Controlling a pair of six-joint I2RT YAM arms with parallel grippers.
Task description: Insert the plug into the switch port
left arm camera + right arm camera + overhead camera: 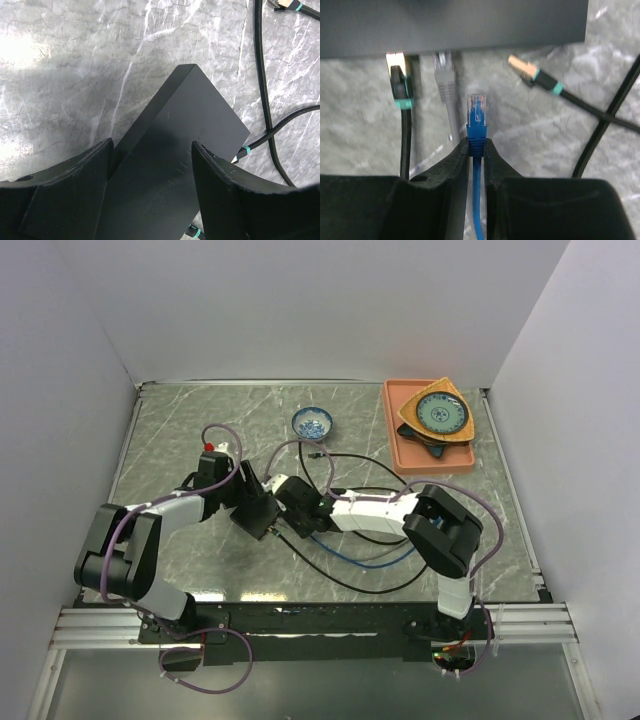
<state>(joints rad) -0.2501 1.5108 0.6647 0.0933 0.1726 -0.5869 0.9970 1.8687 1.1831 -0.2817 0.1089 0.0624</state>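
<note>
Switch [175, 115] is sitting on the grey marbled table [60, 75] about mid-table, between the two arms, with its port edge facing the right arm. Left gripper [152, 145] is over the box, its left finger by one side and its right finger above the top face. I judge this is to brace the switch so it does not slide away under the push of insertion. Only the left finger is lying at or very near a side, but I cannot tell whether either finger is pressing on it. Right gripper [476, 145] is pinching the blue plug [476, 116] by the boot at its rear. That is leaving the clear nose free and pointing straight at the port edge. The nose is not yet in, and a strip of table is showing between its tip and the switch. It is lining up just to the right of the grey plug [445, 75], so the neighbouring port is probably the target. The ports themselves are too dark to make out. In the right wrist view I am counting four plugs. The black plug [400, 85] with a teal band and the grey one are at the switch edge, apparently seated. The blue one is in the grip, and the gold-tipped plug [532, 71] is lying loose to the right. Overhead I am counting two arms, one blue cable [365, 558] and several black cables [340, 580] whose number I cannot fix. One patterned bowl [313, 422] and one orange tray [393, 435] holding stacked dishes [442, 412] are sitting well apart from the work.
</note>
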